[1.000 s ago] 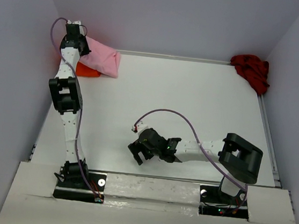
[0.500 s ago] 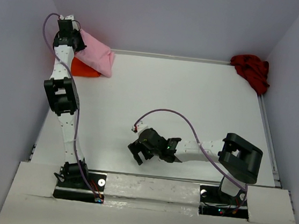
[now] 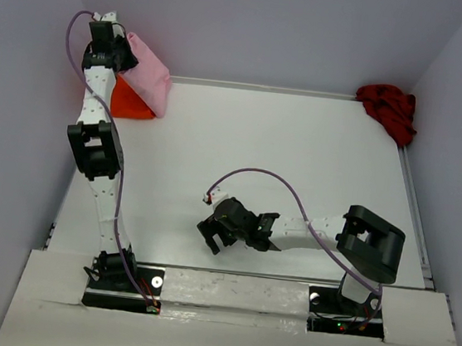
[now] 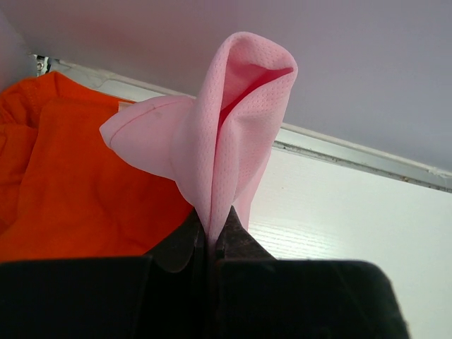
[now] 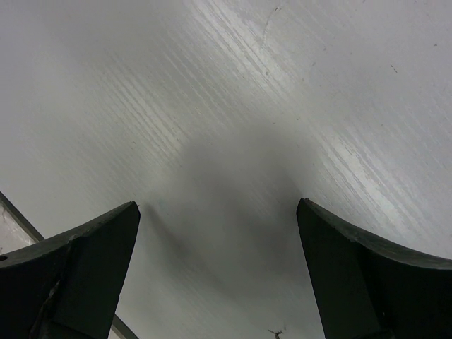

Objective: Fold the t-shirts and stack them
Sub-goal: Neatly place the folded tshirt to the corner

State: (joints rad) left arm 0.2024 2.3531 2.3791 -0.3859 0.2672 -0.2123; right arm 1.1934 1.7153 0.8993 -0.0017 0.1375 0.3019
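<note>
My left gripper (image 3: 120,50) is raised at the far left corner and is shut on the light pink t-shirt (image 3: 149,75), which hangs from it in a fold. In the left wrist view the pink t-shirt (image 4: 226,134) is pinched between the closed jaws of my left gripper (image 4: 211,229). The bright orange t-shirt (image 3: 128,99) lies under it on the table, also in the left wrist view (image 4: 63,183). The dark red t-shirt (image 3: 389,107) lies crumpled at the far right corner. My right gripper (image 3: 211,236) is open and empty, low over bare table near the front middle, also in the right wrist view (image 5: 217,206).
The white table (image 3: 283,154) is enclosed by grey-lilac walls on the left, back and right. A raised rail (image 4: 353,152) runs along the back edge. The right arm's elbow (image 3: 369,243) sits at the near right.
My left gripper has lifted the pink t-shirt up and further left toward the back corner, drawing it off the table and uncovering more of the orange t-shirt. The right arm has not moved.
</note>
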